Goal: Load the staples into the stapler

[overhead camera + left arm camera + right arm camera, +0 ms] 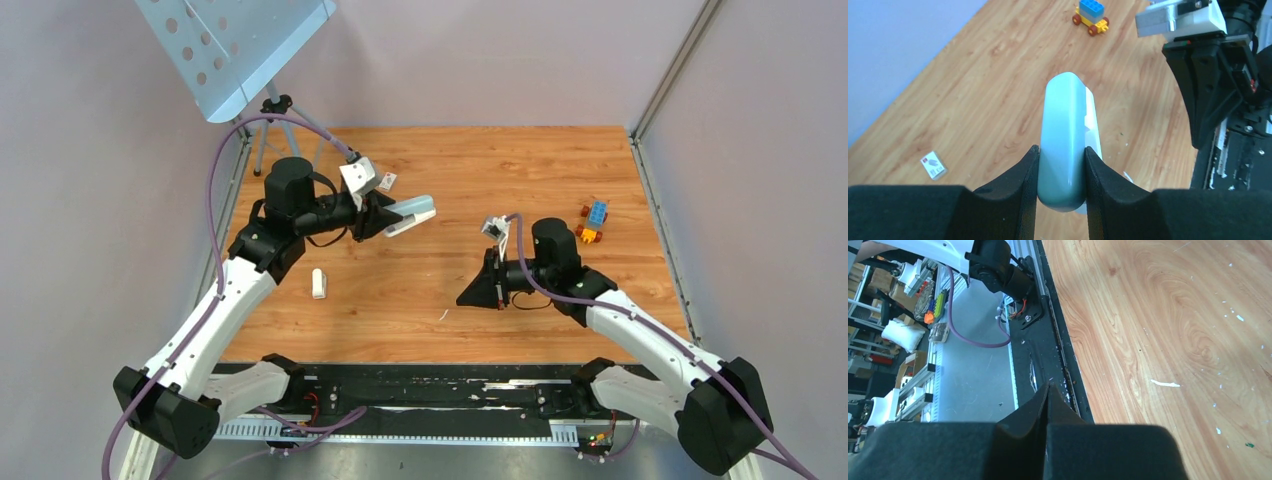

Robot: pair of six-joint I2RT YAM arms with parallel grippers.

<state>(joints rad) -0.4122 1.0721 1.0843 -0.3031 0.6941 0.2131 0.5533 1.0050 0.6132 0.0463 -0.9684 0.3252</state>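
Observation:
My left gripper is shut on the stapler and holds it above the table at the back left. In the left wrist view the stapler's pale grey-blue top is clamped between my two black fingers, and its white base shows behind on the right. My left gripper grips the stapler's near end. My right gripper is shut well above the middle of the table. In the right wrist view its jaws are pressed together with nothing visible between them. The staples show in no view.
A small white box lies behind the left gripper, also in the left wrist view. A white oblong piece lies at the left. A toy-brick car stands at the right. A white sliver lies near the front edge.

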